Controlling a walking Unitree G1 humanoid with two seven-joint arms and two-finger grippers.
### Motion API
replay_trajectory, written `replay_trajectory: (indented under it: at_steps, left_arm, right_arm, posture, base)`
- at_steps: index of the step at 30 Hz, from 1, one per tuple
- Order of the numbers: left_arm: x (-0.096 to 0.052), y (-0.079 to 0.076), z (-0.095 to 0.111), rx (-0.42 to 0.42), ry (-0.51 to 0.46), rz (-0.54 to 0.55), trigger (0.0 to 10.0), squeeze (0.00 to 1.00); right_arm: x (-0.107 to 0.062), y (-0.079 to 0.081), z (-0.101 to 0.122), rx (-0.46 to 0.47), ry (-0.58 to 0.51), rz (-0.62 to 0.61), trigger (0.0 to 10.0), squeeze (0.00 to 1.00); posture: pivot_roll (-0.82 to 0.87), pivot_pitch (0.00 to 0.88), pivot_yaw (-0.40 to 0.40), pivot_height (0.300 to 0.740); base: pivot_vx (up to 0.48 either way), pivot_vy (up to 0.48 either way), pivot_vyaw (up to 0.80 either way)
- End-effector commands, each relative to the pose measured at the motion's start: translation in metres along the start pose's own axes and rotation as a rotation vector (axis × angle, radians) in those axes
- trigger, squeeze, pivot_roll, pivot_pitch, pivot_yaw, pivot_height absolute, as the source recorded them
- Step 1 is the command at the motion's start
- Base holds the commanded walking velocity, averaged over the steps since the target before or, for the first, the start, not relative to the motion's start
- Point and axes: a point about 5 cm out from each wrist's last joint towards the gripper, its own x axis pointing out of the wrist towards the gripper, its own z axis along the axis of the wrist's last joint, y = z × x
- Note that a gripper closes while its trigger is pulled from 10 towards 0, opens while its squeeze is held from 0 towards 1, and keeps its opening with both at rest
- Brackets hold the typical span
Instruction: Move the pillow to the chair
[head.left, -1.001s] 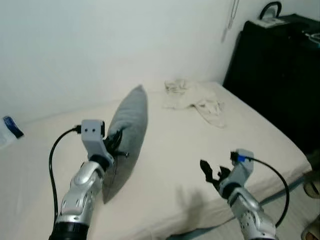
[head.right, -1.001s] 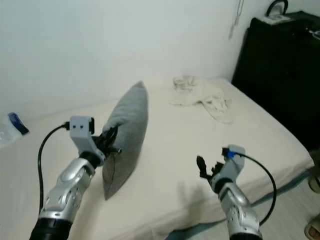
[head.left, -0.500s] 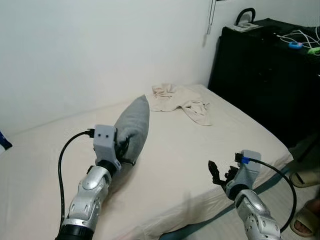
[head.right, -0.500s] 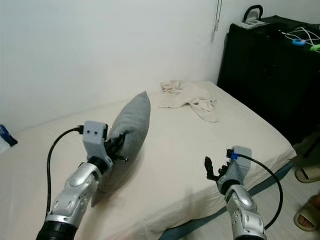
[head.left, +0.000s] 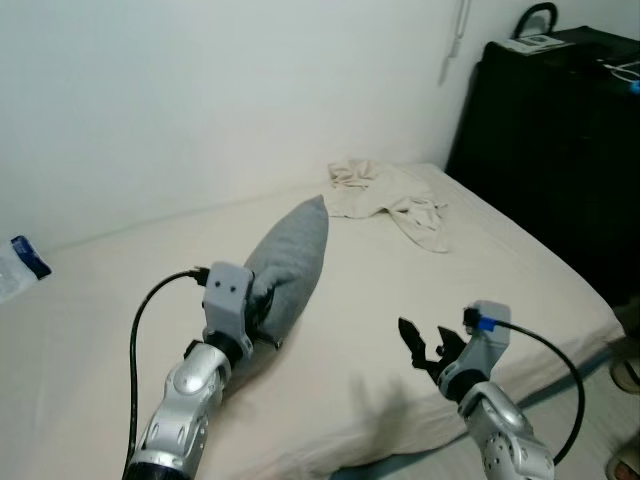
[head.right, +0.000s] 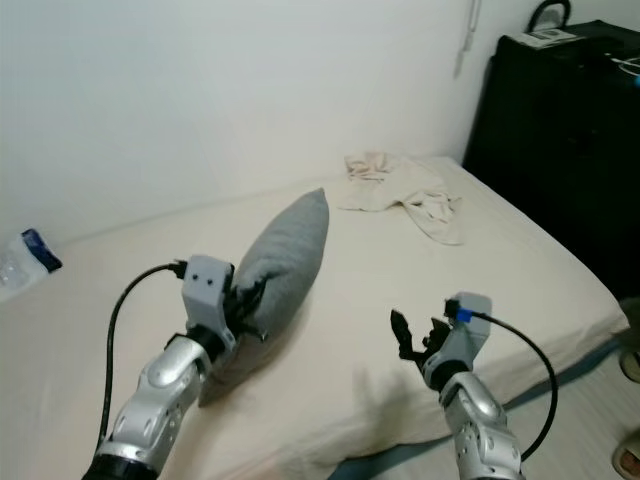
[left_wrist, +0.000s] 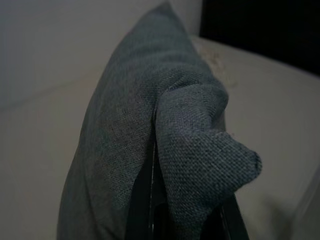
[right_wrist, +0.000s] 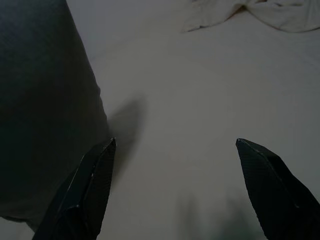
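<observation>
Pillow (head.left: 285, 262), grey, stood on edge on the bed (head.left: 480, 260), its corner pinched in the left end effector (head.left: 262, 312); right end effector (head.left: 420, 345) hovered spread nearby. No legible writing.

Head eyes: look from high up, forward and down over the bed (head.left: 480, 270), with the white wall (head.left: 200, 90) far behind.
Left wrist camera: very near the grey pillow (left_wrist: 145, 125), looking along it to the far wall.
Right wrist camera: low and near, facing across the sheet between two black fingers (right_wrist: 85, 195).
Shared: pillow, bed, the crumpled cloth (right_wrist: 255, 11).
</observation>
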Motion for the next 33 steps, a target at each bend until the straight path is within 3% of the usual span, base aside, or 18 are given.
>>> replay_trajectory:
  at_steps: [1, 9, 24, 33]
  left_arm:
    - [-0.013, 0.003, -0.026, 0.026, 0.114, -0.001, 10.0, 0.00]
    - [-0.032, -0.006, -0.048, 0.011, 0.195, -0.041, 10.0, 0.00]
    - [-0.023, -0.012, -0.044, 0.011, 0.164, -0.052, 10.0, 0.00]
    - [-0.016, -0.001, -0.035, -0.006, 0.131, 0.000, 10.0, 0.00]
  right_arm:
    - [-0.006, -0.006, -0.014, -0.016, 0.047, -0.026, 10.0, 0.00]
    - [-0.017, -0.009, -0.029, -0.016, 0.105, -0.030, 10.0, 0.00]
    - [-0.015, -0.007, -0.030, -0.008, 0.107, -0.031, 10.0, 0.00]
    - [-0.010, -0.012, -0.018, 0.082, 0.042, -0.083, 10.0, 0.00]
  posture:
    - [-0.10, 0.066, 0.014, 0.740]
    - [-0.10, 0.068, 0.016, 0.740]
    - [-0.10, 0.058, 0.019, 0.740]
    - [-0.10, 0.059, 0.025, 0.740]
  base:
    - [0.000, 0.000, 0.00]
    - [0.000, 0.000, -0.08]
    - [0.000, 0.000, -0.75]
    - [0.000, 0.000, -0.76]
